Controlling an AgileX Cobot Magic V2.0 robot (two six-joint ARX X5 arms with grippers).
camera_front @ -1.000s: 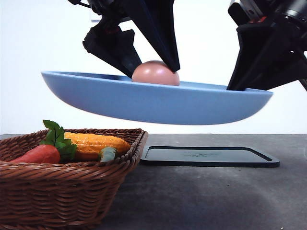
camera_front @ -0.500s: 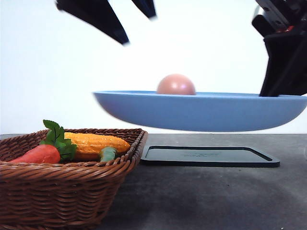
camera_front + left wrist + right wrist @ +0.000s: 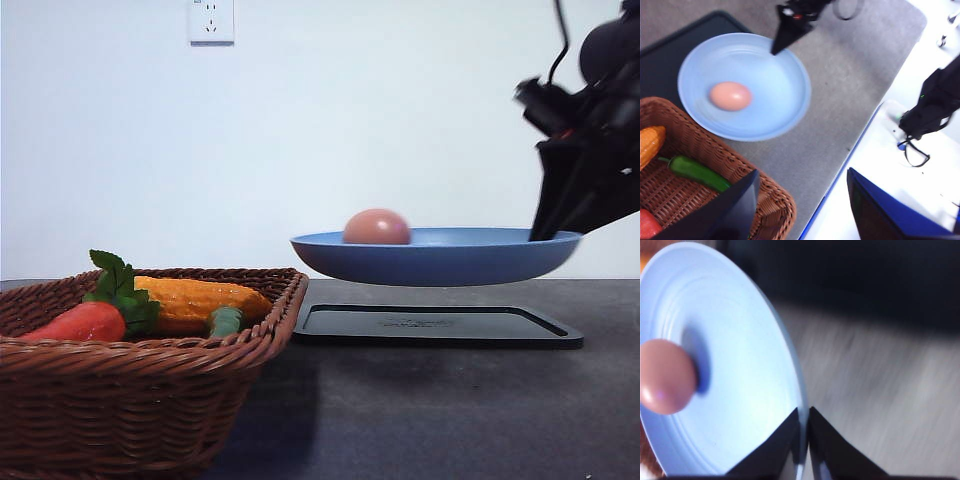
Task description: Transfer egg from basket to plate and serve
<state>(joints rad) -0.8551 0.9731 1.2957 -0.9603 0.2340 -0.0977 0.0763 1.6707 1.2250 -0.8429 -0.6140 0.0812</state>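
Right gripper point(image 3: 804, 440) clamped on the plate point(image 3: 440, 257) rim, fingers either side of the edge; plate held level in the air above the black tray point(image 3: 437, 326), not touching it. Egg point(image 3: 377, 227) sits on the plate left of centre: smooth, matte, pinkish-tan oval. Plate is plain blue, shallow, raised rim. Left gripper point(image 3: 802, 200) is spread wide, holding nothing, over the corner of the woven wicker basket point(image 3: 150, 390). Basket holds a carrot point(image 3: 85, 320), corn point(image 3: 200, 298) and green pepper point(image 3: 695, 171). Grey tabletop point(image 3: 450, 410) is bare in front of the tray.

Black tray point(image 3: 437, 327); green pepper point(image 3: 694, 171)
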